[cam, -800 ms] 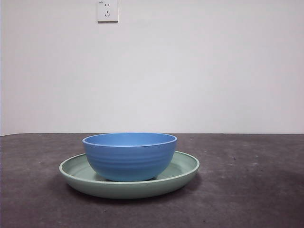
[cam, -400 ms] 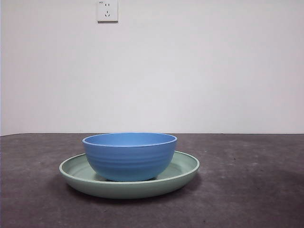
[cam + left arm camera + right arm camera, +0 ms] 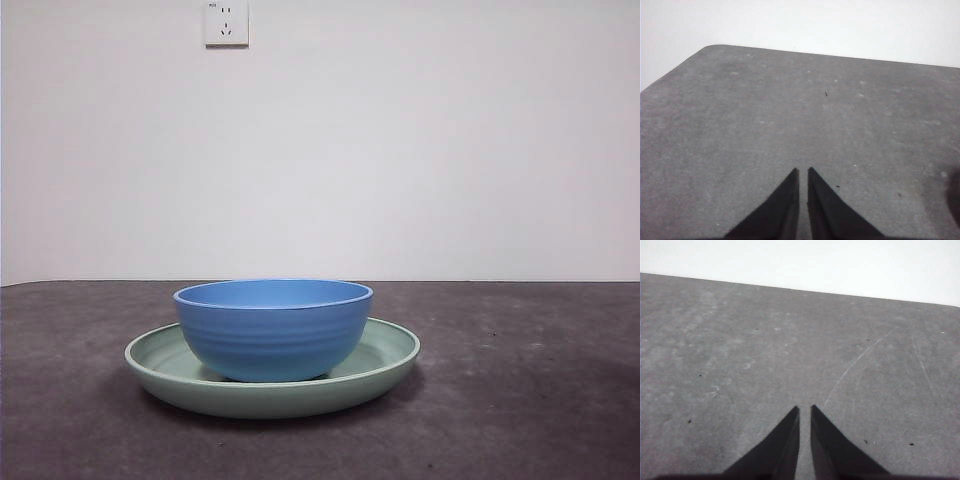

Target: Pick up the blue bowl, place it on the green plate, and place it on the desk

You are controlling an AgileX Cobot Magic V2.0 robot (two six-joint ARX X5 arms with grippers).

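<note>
The blue bowl (image 3: 273,329) stands upright inside the green plate (image 3: 388,358), which rests on the desk (image 3: 520,400) in the front view. No arm shows in that view. My left gripper (image 3: 803,172) is shut and empty over bare desk (image 3: 790,110). My right gripper (image 3: 805,410) is likewise shut with nothing in it, above bare desk (image 3: 790,355). Neither wrist view shows the bowl or the plate.
A white wall with a power socket (image 3: 226,22) rises behind the desk. The desk's rounded corner (image 3: 710,49) appears in the left wrist view, and its far edge (image 3: 800,289) in the right wrist view.
</note>
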